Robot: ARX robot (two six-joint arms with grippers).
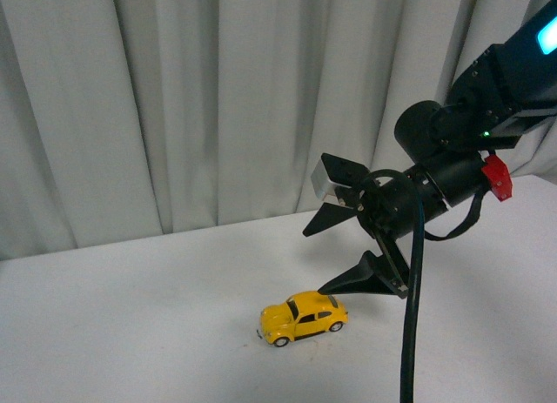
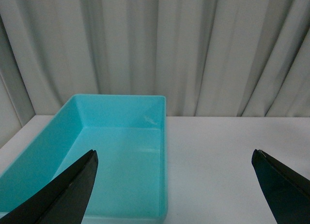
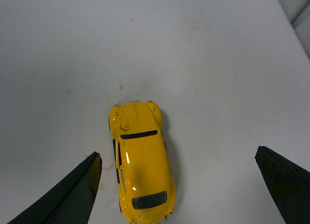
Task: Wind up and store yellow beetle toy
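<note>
A pale grey pleated curtain (image 1: pixel 174 98) closes off the far side of the scene, and a flat white table (image 1: pixel 130 333) runs from its foot toward you. The small yellow beetle toy car (image 1: pixel 302 318) stands on its wheels on this table, a little right of centre and toward the near side, nose pointing left. The right gripper (image 1: pixel 314 262) hangs just above and slightly right of the toy with its jaws spread wide, holding nothing and not touching the car. In the right wrist view the toy's long axis runs between the two black fingers. The left gripper (image 2: pixel 174 154) is likewise spread wide and empty, and hovers beside a turquoise rectangular plastic bin (image 2: pixel 121 103) that sits against the curtain. The bin does not appear in the front view, so you cannot place it relative to the toy. Treat the step in hand as the approach to the first grasp; winding and storing are not yet begun. The next move calls for a straight descent until the fingers straddle the body, then closing across the car's sides, low enough to avoid slipping off the rounded roof. For clearance, note bare surface on all sides of the toy and ample room to its left for a rolling stroke. The far edge at the curtain is well apart from the toy; the near edge is out of view. Mind the black cable (image 1: pixel 413 316) hanging near the toy's right.
</note>
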